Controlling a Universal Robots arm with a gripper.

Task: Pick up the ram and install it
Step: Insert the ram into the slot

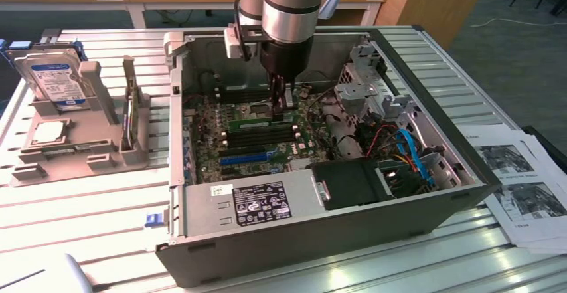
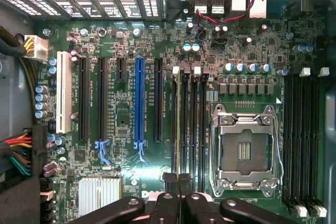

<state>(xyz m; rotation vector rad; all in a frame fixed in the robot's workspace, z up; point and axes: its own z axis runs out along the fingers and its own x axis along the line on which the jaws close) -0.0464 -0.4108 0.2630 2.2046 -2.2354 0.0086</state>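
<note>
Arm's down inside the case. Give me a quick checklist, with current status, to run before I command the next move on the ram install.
1. Gripper inside the open case, over the motherboard: ok.
2. Gripper shut: ok.
3. Ram actually in the grip: ok.
4. Memory slots beside the CPU socket have no cable lying across them: ok.
5. Slot latches open to receive a stick: cannot tell.
6. Hard drive sits on its holder outside the case, away from the arm: ok.
</note>
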